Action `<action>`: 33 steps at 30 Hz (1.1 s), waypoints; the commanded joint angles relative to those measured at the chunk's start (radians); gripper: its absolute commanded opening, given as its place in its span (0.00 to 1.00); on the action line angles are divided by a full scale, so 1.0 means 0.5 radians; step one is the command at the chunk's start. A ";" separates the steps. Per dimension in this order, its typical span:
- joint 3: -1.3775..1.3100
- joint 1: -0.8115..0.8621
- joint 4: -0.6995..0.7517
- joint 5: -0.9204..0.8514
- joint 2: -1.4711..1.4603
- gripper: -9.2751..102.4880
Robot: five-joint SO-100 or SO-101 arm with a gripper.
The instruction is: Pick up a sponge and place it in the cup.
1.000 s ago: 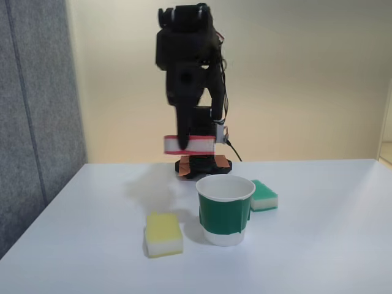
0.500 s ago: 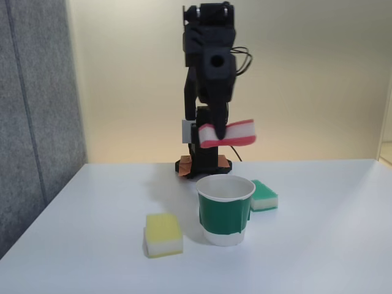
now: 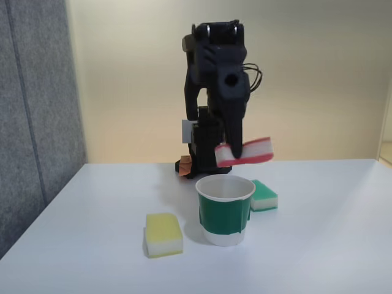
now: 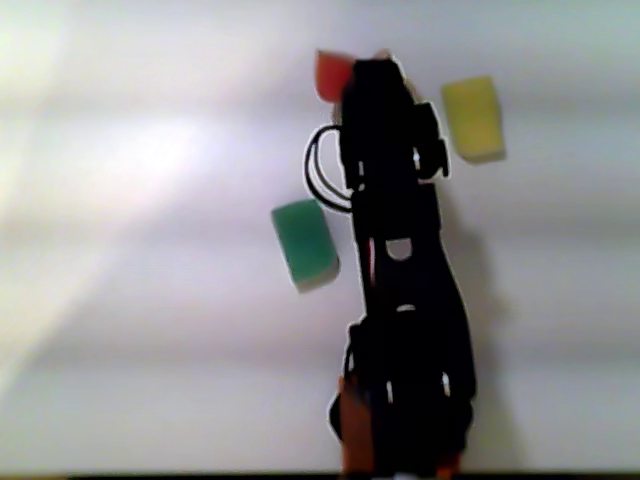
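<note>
- In the fixed view the claw (image 3: 236, 153) pinches the sponge (image 3: 245, 151) in the air, red layer downward, tilted slightly.
- The cup (image 3: 225, 210) stands on the bench (image 3: 318, 245) right below the claw, apart from the sponge.
- A yellow sponge (image 3: 163, 234) lies below the claw to the left, a green sponge (image 3: 264, 195) below to the right.

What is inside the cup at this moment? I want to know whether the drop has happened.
The cup shows only bare white inner wall near its rim; its bottom is hidden. The red sponge hangs above it in the claw.
</note>
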 commanded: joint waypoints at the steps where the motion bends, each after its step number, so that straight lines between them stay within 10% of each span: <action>1: 0.009 -0.049 -0.006 -0.021 0.034 0.08; 18: 0.018 -0.015 -0.101 -0.046 0.046 0.44; 26: -0.040 0.031 -0.012 -0.046 0.120 0.43; 33: -0.040 0.132 0.114 -0.055 0.310 0.13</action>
